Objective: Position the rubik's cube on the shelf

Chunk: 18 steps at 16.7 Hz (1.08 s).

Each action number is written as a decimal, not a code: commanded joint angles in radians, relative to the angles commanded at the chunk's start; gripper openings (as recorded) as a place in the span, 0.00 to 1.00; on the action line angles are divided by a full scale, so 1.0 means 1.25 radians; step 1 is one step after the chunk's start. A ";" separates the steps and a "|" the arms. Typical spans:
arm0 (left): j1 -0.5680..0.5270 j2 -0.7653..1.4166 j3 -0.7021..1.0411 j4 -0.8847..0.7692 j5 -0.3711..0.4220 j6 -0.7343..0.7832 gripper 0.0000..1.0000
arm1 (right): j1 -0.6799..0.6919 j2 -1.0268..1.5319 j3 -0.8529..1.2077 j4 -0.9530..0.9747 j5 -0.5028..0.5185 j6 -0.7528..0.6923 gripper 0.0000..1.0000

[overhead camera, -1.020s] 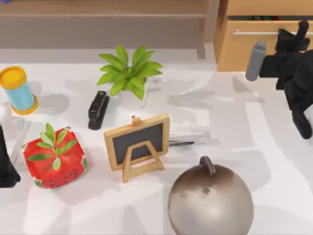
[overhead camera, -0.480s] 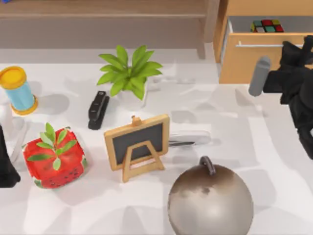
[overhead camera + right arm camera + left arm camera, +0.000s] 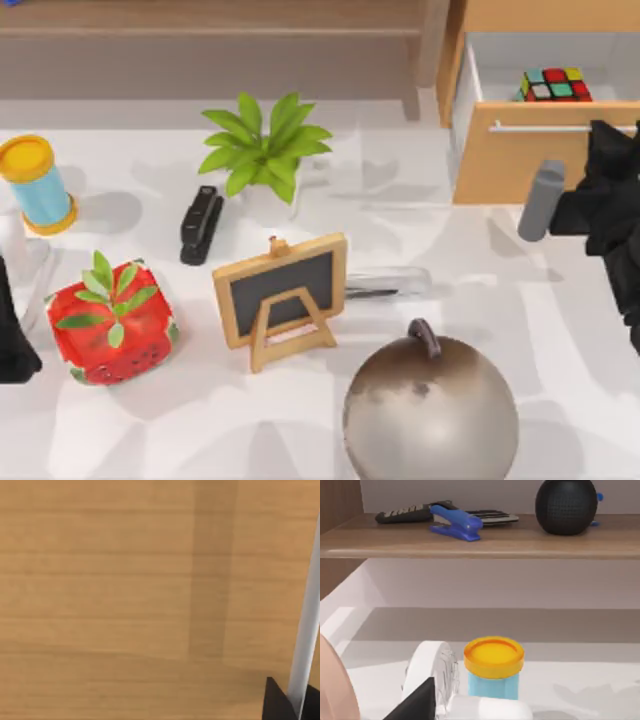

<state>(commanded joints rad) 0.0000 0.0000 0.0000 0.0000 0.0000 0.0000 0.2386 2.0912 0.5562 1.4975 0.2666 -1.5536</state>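
Right end effector (image 3: 612, 150) grasps the silver drawer handle (image 3: 560, 127). One rubik's cube (image 3: 554, 85) sits inside the open drawer (image 3: 500, 160) (no legible writing), apart from the one shelf (image 3: 210, 20). Left arm (image 3: 12, 340) parked at left.

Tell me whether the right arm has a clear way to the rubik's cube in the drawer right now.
Probably yes. The drawer is pulled out, the rubik's cube lies uncovered inside, and the right gripper is at the drawer's silver handle, close by, with nothing above the cube.
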 joint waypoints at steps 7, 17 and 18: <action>0.000 0.000 0.000 0.000 0.000 0.000 1.00 | 0.007 -0.023 -0.032 0.031 0.013 0.001 0.00; 0.000 0.000 0.000 0.000 0.000 0.000 1.00 | 0.066 -0.075 -0.227 0.171 0.070 0.002 0.00; 0.000 0.000 0.000 0.000 0.000 0.000 1.00 | 0.066 -0.075 -0.227 0.171 0.070 0.002 0.00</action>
<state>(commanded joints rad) 0.0000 0.0000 0.0000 0.0000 0.0000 0.0000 0.3210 1.9975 0.2724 1.7109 0.3537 -1.5513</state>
